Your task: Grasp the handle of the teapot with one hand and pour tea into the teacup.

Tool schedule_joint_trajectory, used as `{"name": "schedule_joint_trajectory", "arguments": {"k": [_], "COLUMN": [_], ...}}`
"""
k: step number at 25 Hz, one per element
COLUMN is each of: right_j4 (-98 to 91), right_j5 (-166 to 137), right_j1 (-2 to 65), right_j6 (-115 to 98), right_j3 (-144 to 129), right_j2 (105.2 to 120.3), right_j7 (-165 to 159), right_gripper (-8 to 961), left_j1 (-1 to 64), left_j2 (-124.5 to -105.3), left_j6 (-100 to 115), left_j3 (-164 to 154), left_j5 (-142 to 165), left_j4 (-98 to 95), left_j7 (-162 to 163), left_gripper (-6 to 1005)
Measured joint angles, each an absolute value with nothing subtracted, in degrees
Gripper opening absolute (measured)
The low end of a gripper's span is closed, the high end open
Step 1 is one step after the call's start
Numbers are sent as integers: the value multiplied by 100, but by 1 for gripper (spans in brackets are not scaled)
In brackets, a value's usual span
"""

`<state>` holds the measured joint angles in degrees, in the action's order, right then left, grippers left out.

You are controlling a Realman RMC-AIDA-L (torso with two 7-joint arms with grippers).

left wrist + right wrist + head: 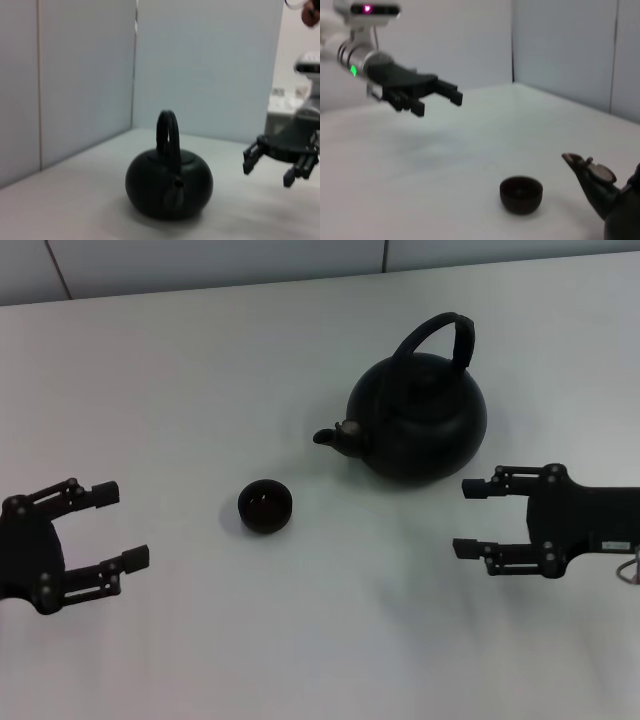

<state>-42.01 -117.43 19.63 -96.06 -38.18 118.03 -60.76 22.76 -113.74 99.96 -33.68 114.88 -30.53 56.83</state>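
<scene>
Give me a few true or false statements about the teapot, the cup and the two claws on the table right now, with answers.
1. The right claw is shut on the handle. False: it is open, beside the teapot, touching nothing.
2. The teapot's spout points toward the teacup's side. True.
3. The teacup stands between the left claw and the teapot. True.
4. The teapot is tipped over the teacup. False: it sits upright on the table.
5. The left claw is open. True.
</scene>
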Motion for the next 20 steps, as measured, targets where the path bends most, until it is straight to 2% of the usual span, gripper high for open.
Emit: {"name": "schedule_joint_trajectory", "arguments": {"k": [9, 20], "right_j4": [-5131, -5143], "right_j5": [-12255, -12354], "right_j1": [2168, 2316], "right_j6": [-9962, -9928], "right_j3": [-3818, -3814], "right_j2": [11756, 11758], "right_j7": [-6691, -6702], "right_gripper": [703, 702], "left_j1": [2747, 2812], "left_j2": [-11225, -11300], "left_j6": [10131, 10169], "left_j3": [-3376, -3410], "left_j5": [12369, 12362], "left_j4": [-3705, -3712], "left_j7": [6665, 6688], "left_gripper": [812, 812]}}
